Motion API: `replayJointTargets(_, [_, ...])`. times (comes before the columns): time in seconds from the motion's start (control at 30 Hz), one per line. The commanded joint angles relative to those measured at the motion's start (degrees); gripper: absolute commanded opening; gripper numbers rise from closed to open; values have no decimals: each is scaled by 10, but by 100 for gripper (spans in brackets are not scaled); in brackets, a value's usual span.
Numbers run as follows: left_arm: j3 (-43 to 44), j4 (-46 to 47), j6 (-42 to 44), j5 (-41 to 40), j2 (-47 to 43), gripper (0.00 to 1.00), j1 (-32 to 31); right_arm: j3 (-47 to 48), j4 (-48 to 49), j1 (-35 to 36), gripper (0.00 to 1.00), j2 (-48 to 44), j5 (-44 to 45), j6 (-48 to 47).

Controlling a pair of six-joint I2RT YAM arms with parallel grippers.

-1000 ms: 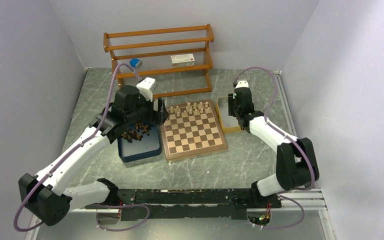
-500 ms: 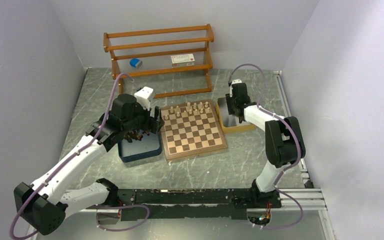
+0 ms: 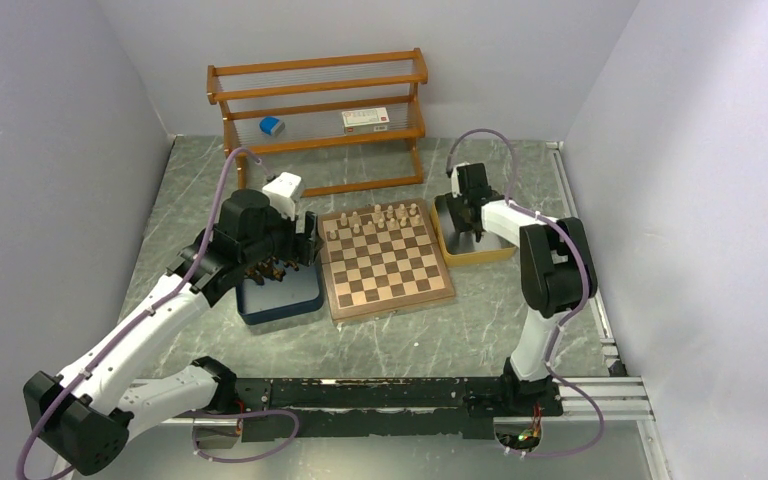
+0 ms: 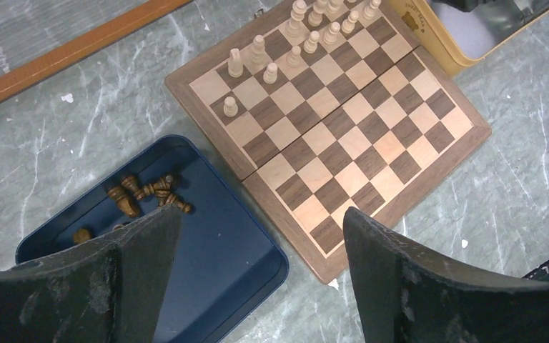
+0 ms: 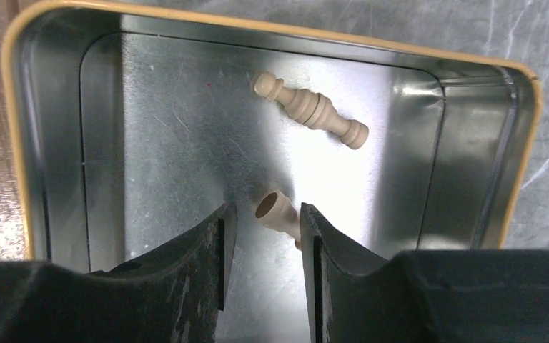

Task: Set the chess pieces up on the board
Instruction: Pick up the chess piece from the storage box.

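The board [image 3: 387,262] lies mid-table, with several cream chess pieces [image 3: 385,215] standing along its far rows; it also shows in the left wrist view [image 4: 343,136]. Several dark brown pieces [image 4: 146,193] lie in the navy tray [image 4: 221,250] left of it. My left gripper [image 4: 261,214] is open and empty, above the tray's edge and the board's near corner. My right gripper [image 5: 264,221] is down inside the yellow tray [image 5: 257,21], its jaws open around a lying cream piece [image 5: 275,211] that touches the right finger. Another cream piece [image 5: 311,111] lies beyond it.
A wooden rack [image 3: 320,110] stands at the back with a blue object [image 3: 272,125] and a white card [image 3: 365,118] on its shelf. The navy tray [image 3: 280,300] and yellow tray [image 3: 480,255] flank the board. Walls close both sides.
My right gripper has moved down into the yellow tray, the elbow swinging in behind it. My left gripper has drawn back slightly towards the left, still open.
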Motion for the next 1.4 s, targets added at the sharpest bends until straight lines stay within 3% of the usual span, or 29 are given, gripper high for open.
replayJointTargets(0.0, [-5,2,2,-15,-11,88,-2,14,-13,-7,42,22,10,-20])
replayJointTargets(0.43, [-5,0,0,-20,-12,88,-1,48,-66,-13,36,46,17,-15])
replayJointTargets(0.67, [-12,7,-2,-12,-8,88,-2,38,-57,-14,42,14,-51,-27])
replayJointTargets(1.37, [-12,10,-8,0,-9,89,-2,70,-137,-14,44,40,-31,-54])
